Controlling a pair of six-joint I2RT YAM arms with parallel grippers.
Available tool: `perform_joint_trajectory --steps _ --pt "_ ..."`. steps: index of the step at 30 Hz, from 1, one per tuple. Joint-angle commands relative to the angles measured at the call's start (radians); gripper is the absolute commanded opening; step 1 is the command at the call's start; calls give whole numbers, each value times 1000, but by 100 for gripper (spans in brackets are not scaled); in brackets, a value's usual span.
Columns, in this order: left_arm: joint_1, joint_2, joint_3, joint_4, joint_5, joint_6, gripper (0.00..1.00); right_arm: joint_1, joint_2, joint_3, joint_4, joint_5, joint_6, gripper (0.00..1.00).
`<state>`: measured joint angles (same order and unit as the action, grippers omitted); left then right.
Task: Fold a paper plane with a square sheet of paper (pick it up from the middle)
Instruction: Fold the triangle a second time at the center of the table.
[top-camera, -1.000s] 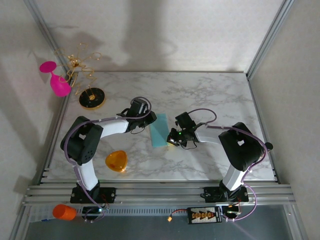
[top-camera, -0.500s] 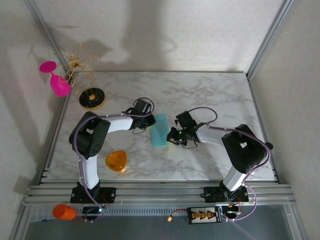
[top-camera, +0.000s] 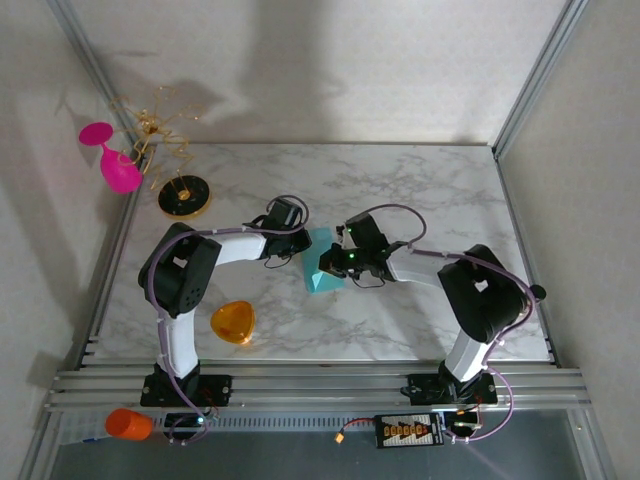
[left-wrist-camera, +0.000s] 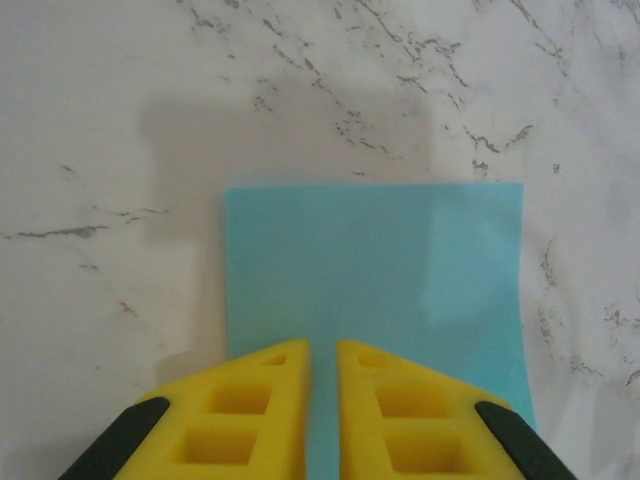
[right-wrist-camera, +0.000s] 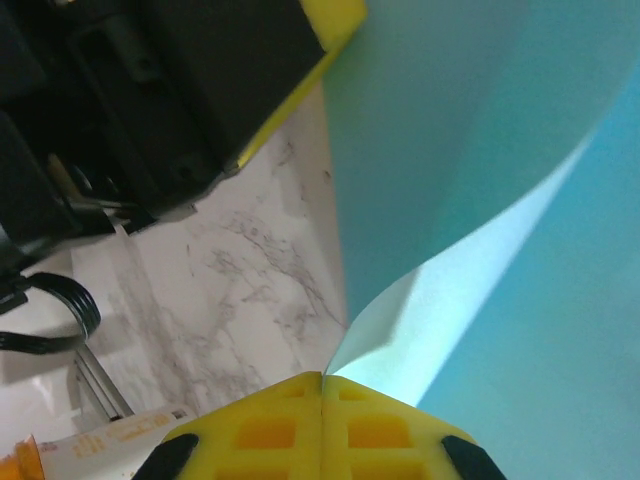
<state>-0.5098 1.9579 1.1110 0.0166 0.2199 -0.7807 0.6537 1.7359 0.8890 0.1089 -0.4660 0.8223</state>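
**Marble table hosts a delicate fold**

The square sheet of paper lies at the centre of the overhead frame. The left gripper, jaws a slit apart, sits over one edge. The right gripper, closed, pinches a raised corner. The fold likely wants a slow carry-over, edges aligned, anchor unmoved.

I'm looking at a white marble-patterned table. A thin teal paper sheet lies mid-table and an orange rounded-triangle piece lies near left.
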Motion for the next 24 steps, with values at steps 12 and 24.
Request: perform_joint_trajectory --steps 12,24 --pt "-3 18 -10 -43 13 8 16 11 118 97 25 20 -20 0" --pt "-4 14 -16 -38 21 4 16 13 164 112 10 33 -9 0"
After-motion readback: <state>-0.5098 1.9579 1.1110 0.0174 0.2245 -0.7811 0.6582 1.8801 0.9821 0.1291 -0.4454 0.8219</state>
